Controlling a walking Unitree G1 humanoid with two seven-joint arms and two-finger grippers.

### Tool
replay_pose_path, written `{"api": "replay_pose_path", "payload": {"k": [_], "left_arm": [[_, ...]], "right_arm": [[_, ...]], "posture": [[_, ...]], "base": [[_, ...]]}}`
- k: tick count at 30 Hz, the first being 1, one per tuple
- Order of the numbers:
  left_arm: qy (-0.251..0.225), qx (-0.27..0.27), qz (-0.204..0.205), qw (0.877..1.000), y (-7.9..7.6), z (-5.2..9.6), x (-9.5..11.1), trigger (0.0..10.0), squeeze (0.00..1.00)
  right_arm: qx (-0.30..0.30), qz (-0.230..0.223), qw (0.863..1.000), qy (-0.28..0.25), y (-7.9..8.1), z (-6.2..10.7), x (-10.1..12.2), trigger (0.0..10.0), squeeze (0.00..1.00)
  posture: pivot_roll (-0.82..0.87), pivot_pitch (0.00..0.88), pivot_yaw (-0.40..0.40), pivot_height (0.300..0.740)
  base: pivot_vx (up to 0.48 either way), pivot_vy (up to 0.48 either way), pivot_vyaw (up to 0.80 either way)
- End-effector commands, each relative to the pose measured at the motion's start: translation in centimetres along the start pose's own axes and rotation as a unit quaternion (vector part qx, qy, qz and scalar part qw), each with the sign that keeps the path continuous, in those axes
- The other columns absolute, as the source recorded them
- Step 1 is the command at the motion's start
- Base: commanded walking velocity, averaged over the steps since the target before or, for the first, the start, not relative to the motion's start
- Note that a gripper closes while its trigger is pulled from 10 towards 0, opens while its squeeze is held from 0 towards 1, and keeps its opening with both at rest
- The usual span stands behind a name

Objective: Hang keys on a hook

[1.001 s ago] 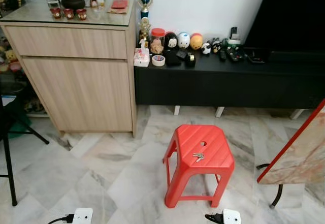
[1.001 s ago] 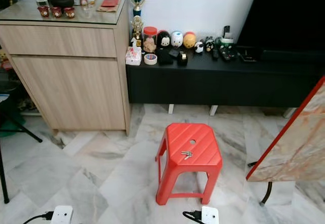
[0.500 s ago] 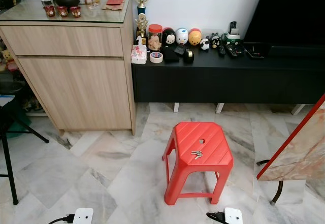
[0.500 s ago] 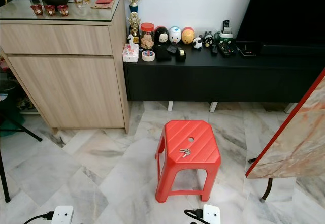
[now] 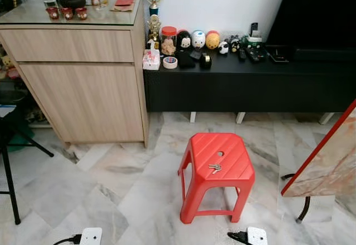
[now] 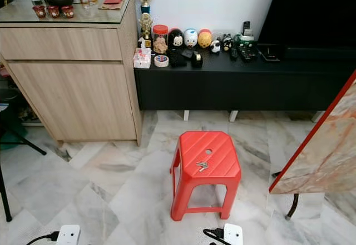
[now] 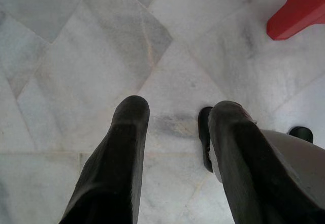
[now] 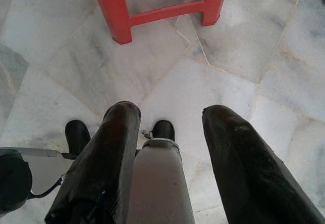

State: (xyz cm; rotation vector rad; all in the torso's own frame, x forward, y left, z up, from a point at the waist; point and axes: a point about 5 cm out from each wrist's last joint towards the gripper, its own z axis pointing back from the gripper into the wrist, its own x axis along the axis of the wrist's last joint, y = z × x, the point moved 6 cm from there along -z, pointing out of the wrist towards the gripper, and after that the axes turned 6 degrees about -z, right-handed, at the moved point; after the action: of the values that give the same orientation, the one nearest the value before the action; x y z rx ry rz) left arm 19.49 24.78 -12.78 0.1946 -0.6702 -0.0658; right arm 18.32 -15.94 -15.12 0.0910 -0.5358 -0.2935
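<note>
While keys [image 5: 214,168] lie on red stool [image 5: 218,156], left pincer [image 7: 175,115] apart, right pincer [image 8: 167,117] apart.

red stool [image 5: 218,159], grey-veined marble floor [image 5: 100,184], black fingers [image 7: 114,163]

Open marble floor [image 5: 105,184] surrounds the red stool [image 5: 218,175]; a wooden cabinet [image 5: 83,84] and slanted board [image 5: 328,161] flank it.

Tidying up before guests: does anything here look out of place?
Yes: keys lie loose on the red stool, not on any hook. A marble-patterned board also leans tilted at the right.
</note>
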Motion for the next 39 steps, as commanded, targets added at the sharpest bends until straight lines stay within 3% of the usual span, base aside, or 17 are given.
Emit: {"api": "replay_pose_path", "payload": {"k": [1,9,32,39], "left_arm": [[0.005,-0.003,0.01,1.0,-0.3,0.0,-0.3,10.0,0.0],[0.005,-0.003,0.011,1.0,-0.3,0.0,-0.2,10.0,0.0],[0.005,-0.008,0.005,1.0,-0.5,0.0,-0.3,10.0,0.0],[0.005,-0.008,0.001,1.0,-0.5,0.0,-0.3,10.0,0.0]], "right_arm": [[-0.002,-0.001,1.0,-0.01,0.0,0.0,0.6,10.0,0.0],[-0.002,0.001,1.0,-0.014,-0.2,-0.1,0.9,10.0,0.0],[0.009,0.02,1.0,-0.015,1.4,-0.2,0.8,10.0,0.0],[0.006,0.025,1.0,-0.012,0.5,-0.1,0.5,10.0,0.0]], "posture": [[0.1,0.0,-0.082,0.74],[0.1,0.0,-0.081,0.74],[0.1,0.0,-0.079,0.74],[0.1,0.0,-0.081,0.74]], "base": [[0.277,0.0,0.0],[0.297,0.0,0.0],[0.328,0.0,0.0],[0.321,0.0,0.0]]}}
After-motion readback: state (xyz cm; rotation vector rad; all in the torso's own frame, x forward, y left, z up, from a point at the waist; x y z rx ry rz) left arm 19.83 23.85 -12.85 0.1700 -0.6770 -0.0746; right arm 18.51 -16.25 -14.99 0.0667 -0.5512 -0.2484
